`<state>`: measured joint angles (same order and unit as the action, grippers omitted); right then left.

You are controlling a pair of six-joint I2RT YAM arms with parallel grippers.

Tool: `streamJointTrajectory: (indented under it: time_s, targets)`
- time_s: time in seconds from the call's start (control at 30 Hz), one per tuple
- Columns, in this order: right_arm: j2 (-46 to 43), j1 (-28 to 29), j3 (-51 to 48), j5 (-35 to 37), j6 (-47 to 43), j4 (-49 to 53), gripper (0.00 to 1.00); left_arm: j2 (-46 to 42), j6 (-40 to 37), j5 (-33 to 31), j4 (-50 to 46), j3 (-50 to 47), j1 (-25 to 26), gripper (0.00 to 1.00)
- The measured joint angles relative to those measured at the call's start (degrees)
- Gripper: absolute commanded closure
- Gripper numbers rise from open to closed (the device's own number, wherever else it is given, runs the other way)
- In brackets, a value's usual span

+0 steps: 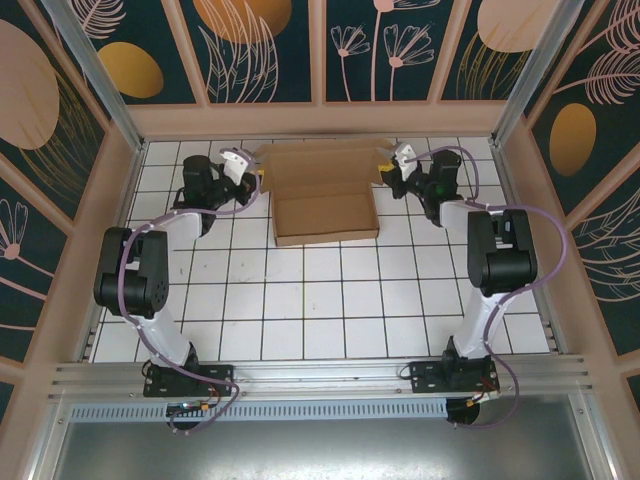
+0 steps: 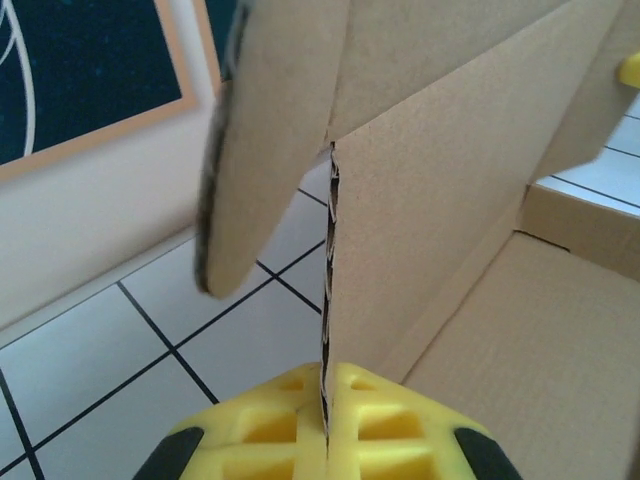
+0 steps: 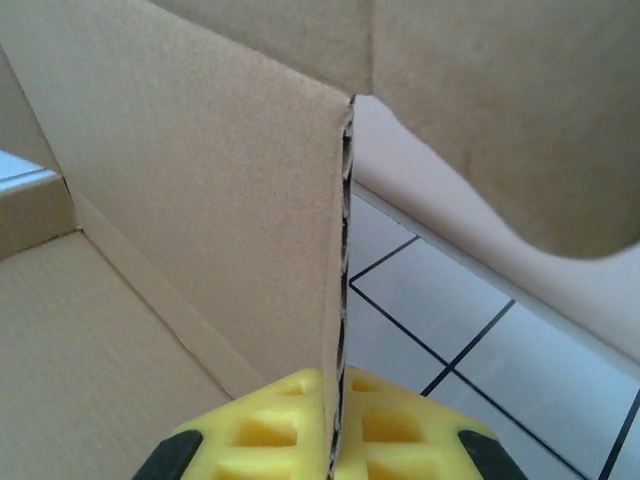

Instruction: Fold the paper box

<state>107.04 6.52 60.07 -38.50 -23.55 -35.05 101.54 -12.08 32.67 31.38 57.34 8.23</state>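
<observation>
Left pincer [image 2: 327, 425] and right pincer [image 3: 335, 425] each clamp a paper box [image 1: 325, 205] wall. Unequal pulls may buckle it.

The brown corrugated paper box [image 1: 325, 205] lies open and half-folded (side walls standing upright).
</observation>
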Motion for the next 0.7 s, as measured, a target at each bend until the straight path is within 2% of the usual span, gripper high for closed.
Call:
streamJointTrajectory:
  time_s: [0.13,0.33,0.57,0.7]
  targets:
    - [-2.1,2.5,-3.3,6.5,5.3,-2.4,0.98,-1.1,4.2,-8.0,2.2,-1.9,2.5,0.98]
    - [-5.2,10.3,-5.8,20.3,10.7,-2.1,1.00,-1.9,14.0,-19.4,4.9,-4.3,3.6,0.96]
    - [-4.7,17.3,-0.2,38.7,23.2,5.4,1.00,-2.0,24.0,-28.4,6.4,-5.0,6.8,0.90]
    - [-3.9,21.1,0.3,49.0,29.2,5.7,0.99,-2.0,27.8,-32.3,7.4,-5.6,9.1,0.86]
